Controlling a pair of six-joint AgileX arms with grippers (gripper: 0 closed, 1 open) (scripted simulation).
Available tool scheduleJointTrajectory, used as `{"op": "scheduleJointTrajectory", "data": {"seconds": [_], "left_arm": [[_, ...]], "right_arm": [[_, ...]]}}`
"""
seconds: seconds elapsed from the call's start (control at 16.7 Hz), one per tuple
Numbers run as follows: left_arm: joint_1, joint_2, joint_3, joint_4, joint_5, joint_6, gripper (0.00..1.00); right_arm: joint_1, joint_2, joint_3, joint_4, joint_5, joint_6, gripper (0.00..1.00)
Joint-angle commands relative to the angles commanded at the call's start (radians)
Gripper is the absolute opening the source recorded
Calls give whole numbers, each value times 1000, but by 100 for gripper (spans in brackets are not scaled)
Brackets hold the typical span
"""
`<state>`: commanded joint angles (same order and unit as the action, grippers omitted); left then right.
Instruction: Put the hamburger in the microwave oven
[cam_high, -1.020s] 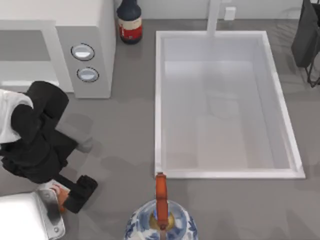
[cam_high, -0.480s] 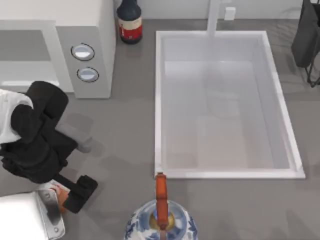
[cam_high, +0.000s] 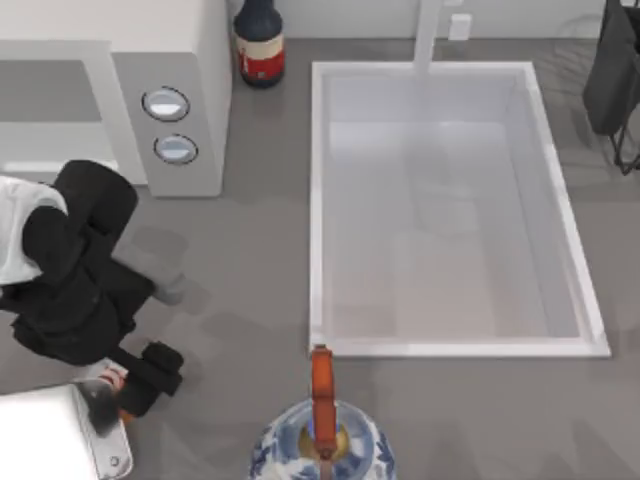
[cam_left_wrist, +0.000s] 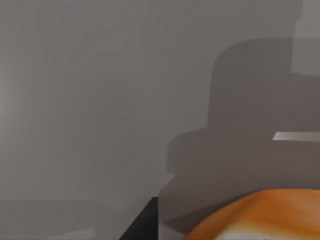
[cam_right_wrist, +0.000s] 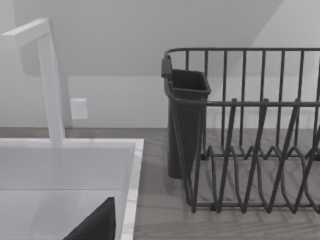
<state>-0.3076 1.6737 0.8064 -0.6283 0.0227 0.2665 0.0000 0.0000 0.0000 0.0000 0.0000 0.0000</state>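
Drawn in tighter than a second ago, the left gripper clamps the hamburger just beside the white appliance, well short of the microwave oven; the bun looks light and soft, best pinched gently across its sides.
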Motion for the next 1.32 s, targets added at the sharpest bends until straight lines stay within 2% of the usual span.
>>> {"op": "scheduleJointTrajectory", "data": {"seconds": [0.72, 1.08, 1.32], "left_arm": [[0, -152, 236, -410, -3, -4, 0], [-2, -165, 252, -417, -2, -3, 0], [53, -113, 247, -314, -4, -16, 0]], "right_arm": [[0, 0, 0, 0, 0, 0, 100], [0, 0, 0, 0, 0, 0, 100], [0, 0, 0, 0, 0, 0, 100]]}}
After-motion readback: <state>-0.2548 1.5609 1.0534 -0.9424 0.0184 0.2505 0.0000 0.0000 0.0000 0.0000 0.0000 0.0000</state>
